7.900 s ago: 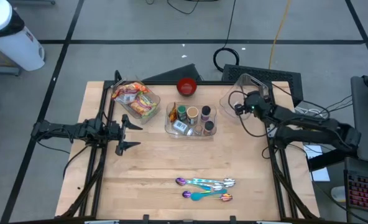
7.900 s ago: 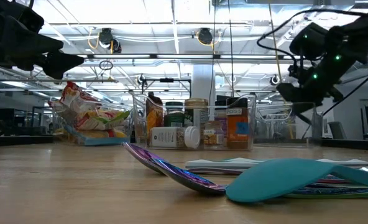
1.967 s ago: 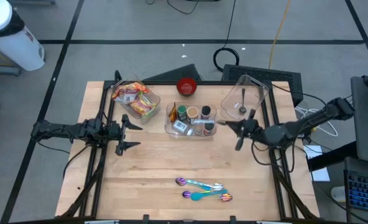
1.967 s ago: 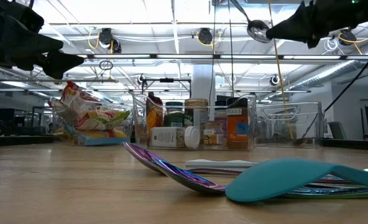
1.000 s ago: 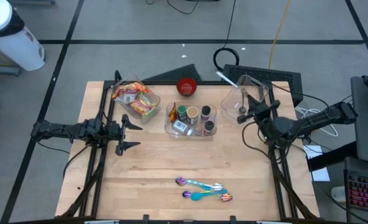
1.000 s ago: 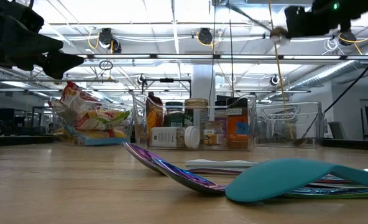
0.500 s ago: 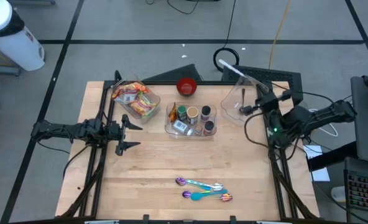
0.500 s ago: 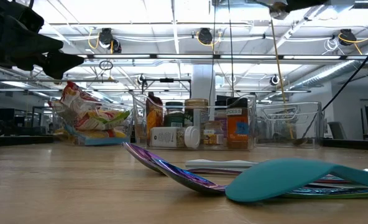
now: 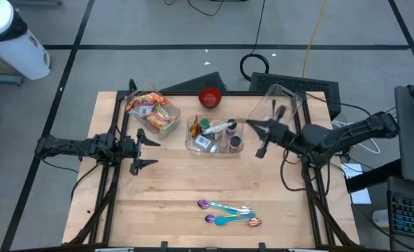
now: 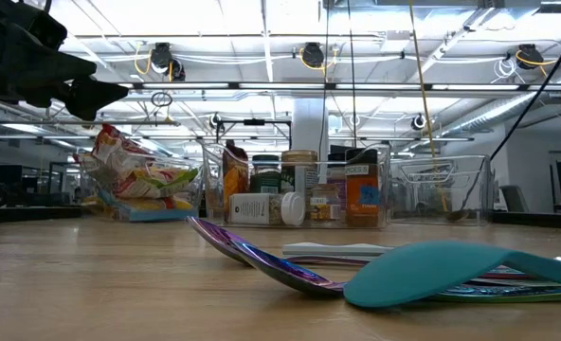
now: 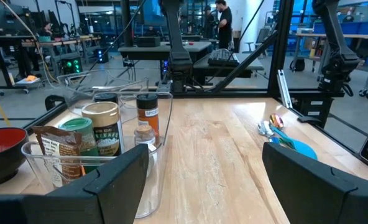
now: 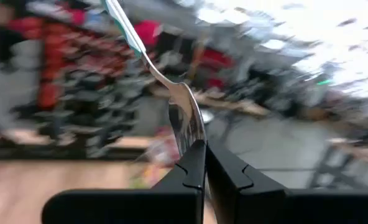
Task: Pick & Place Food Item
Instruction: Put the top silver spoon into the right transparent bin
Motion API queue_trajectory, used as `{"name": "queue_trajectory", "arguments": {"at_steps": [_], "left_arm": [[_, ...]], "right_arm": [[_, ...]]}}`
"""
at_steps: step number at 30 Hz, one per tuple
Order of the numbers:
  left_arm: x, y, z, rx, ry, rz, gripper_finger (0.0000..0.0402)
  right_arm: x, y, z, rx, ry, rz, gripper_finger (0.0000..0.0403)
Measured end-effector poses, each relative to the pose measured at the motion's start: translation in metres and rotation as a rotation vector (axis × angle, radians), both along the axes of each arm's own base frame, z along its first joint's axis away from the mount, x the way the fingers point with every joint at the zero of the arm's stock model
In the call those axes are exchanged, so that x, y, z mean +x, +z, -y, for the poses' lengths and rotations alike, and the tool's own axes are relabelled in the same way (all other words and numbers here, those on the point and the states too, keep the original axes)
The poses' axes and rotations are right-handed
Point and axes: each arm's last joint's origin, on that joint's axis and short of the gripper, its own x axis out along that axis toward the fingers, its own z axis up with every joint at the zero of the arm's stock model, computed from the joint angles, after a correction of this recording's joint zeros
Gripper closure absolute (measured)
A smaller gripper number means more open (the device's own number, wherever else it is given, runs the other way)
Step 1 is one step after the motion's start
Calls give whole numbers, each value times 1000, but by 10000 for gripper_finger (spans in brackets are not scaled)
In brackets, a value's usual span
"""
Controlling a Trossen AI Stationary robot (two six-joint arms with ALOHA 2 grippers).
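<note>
My right gripper [image 9: 249,125] is shut on a metal spoon with a teal and white handle [image 9: 222,126]. It holds the spoon in the air over the clear bin of jars [image 9: 214,136] at the far middle of the table. The right gripper is out of the low view. My left gripper [image 9: 143,149] is open and empty at the table's left, in the air; in its wrist view [image 11: 202,180] the fingers stand wide apart. No food item is in either gripper. My right gripper pinches the spoon's metal bowl end [image 12: 188,124] between its two fingers. The fingers point about level toward the table's left. The spoon runs on ahead of the fingertips, its teal handle [image 12: 120,23] at the free end. It is lifted clear, above the jar bin.
A clear bin of snack packets [image 9: 153,112] stands at the far left and a red bowl [image 9: 210,96] at the far edge. Another clear bin [image 9: 285,98] stands at the far right. Several coloured spoons [image 9: 231,211] lie near the front edge, with bare wood around them.
My right gripper, still shut on the spoon, has risen from over the far-right clear bin, out of the low view. It has then swung toward the table's left and turned. The spoon's handle, which pointed toward the far edge, now points left over the jar bin.
</note>
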Motion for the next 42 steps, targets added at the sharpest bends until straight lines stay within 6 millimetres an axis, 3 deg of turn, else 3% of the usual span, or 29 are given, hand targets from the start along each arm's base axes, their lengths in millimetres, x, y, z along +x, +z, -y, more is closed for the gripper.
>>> {"name": "queue_trajectory", "arguments": {"at_steps": [8, 14, 20, 24, 33, 38, 42], "left_arm": [[0, 0, 0, 0, 0, 0, 78], [0, 0, 0, 0, 0, 0, 78], [0, 0, 0, 0, 0, 0, 78], [0, 0, 0, 0, 0, 0, 78], [0, 0, 0, 0, 0, 0, 78], [0, 0, 0, 0, 0, 0, 78], [0, 0, 0, 0, 0, 0, 78]], "right_arm": [[22, 52, 22, 129, 112, -207, 403], [13, 78, 60, 286, -94, -394, 403], [-15, 55, 101, 501, -394, -646, 403], [-36, 38, 116, 573, -529, -834, 403], [-70, 27, 110, 598, -610, -1195, 403], [-78, 24, 108, 520, -628, -1231, 403], [-78, 10, 108, 506, -611, -1320, 403]]}}
